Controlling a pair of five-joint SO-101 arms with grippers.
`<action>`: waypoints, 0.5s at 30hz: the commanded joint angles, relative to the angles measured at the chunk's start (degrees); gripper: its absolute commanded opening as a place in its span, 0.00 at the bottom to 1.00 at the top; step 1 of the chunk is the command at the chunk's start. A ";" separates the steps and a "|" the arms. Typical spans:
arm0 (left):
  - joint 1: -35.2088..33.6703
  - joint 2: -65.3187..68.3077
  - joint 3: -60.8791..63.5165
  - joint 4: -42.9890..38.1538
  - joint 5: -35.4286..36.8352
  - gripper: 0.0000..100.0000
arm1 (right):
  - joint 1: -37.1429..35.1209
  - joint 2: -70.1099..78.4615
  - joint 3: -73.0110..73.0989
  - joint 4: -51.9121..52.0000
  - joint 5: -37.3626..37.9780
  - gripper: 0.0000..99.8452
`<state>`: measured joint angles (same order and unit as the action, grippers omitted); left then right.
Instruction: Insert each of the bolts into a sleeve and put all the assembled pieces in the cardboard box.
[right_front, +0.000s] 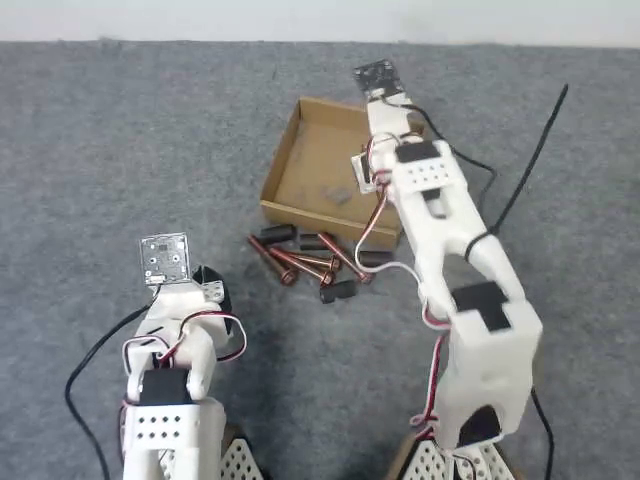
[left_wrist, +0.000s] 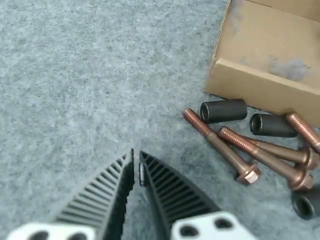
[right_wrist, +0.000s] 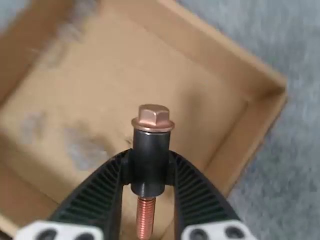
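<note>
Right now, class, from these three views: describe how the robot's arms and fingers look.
The left arm and right arm have white blocky plastic shells with black motor blocks, looped red, white and black wires, and a small camera board at the wrist. The fingers are black, tapered and ribbed, on white mounts.

No lettering, label, number or sign can be read on the cardboard box (right_front: 320, 160), bolts (left_wrist: 219, 145) or sleeves (left_wrist: 223, 110).

"How many of each do you count?"

"I count four loose bolts (left_wrist: 220, 146), four loose sleeves (left_wrist: 223, 110), one cardboard box (left_wrist: 260, 90) and one sleeved bolt (right_wrist: 148, 155)."
</note>
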<state>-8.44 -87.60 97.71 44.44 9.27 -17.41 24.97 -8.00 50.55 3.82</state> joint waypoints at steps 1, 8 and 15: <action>-0.26 -1.05 -0.84 -0.09 -0.53 0.01 | 1.19 2.51 -14.24 8.48 -2.11 0.01; -0.26 -1.14 -0.84 -0.26 -0.53 0.01 | 1.19 12.79 -30.77 22.29 -5.98 0.01; -0.26 -0.79 -0.84 -2.02 -0.53 0.01 | 1.10 19.74 -43.34 30.02 -7.82 0.01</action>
<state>-8.44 -87.60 97.71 44.44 9.27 -16.79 45.54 -43.78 77.89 -3.21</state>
